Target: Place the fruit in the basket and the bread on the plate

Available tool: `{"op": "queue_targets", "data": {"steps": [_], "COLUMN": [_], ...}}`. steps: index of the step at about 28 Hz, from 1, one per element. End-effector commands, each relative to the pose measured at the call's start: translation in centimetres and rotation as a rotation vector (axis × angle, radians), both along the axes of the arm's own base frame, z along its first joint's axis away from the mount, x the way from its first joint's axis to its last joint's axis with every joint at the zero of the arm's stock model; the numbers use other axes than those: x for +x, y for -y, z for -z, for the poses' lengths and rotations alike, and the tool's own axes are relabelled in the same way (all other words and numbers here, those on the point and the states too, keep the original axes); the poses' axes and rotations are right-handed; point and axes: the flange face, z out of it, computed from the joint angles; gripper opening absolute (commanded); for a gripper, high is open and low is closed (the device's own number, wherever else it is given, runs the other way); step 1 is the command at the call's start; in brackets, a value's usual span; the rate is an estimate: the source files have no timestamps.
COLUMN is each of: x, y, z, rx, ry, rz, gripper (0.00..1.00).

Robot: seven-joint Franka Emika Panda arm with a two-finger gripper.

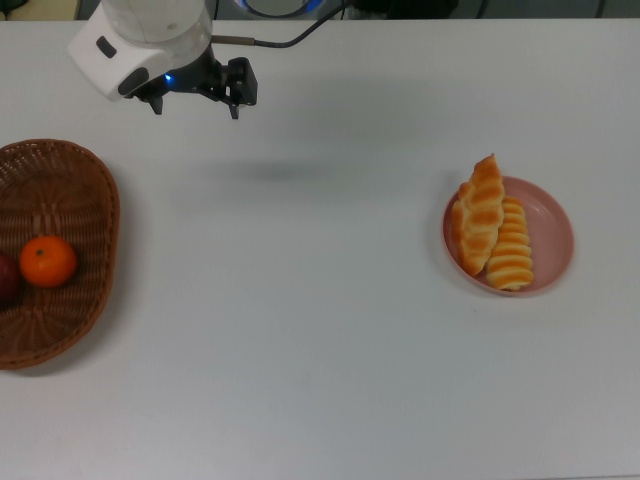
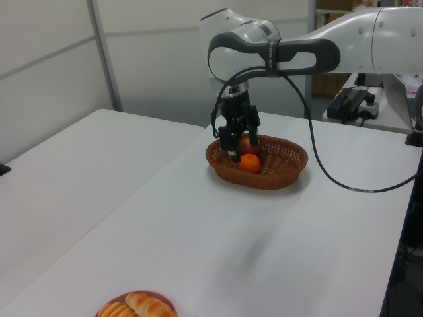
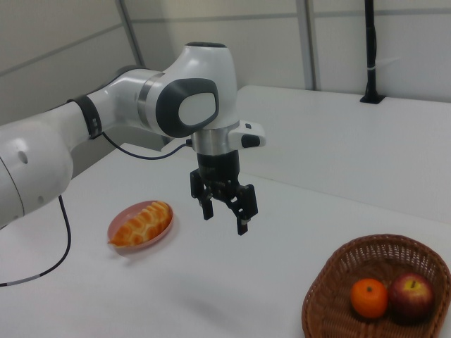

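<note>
The brown wicker basket sits at the top view's left edge. In it lie the fruit: an orange mandarin and a red apple. On the pink plate at the top view's right, both bread rolls rest side by side: a braided one and a ridged one. My gripper hangs open and empty in the air, apart from the basket and the plate.
The white table stretches between basket and plate. My white arm reaches in with a black cable trailing. A black post stands at the far table edge in the right view.
</note>
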Motion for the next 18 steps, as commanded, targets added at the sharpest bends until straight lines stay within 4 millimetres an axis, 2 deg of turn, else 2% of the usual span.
{"op": "queue_targets", "data": {"steps": [1,18], "x": [-0.21,-0.15], "y": [-0.22,-0.30], "z": [0.10,0.47], "rx": [0.018,0.019], "ry": [0.001,-0.006], "rz": [-0.019,-0.021], "gripper": [1.00,1.00]}}
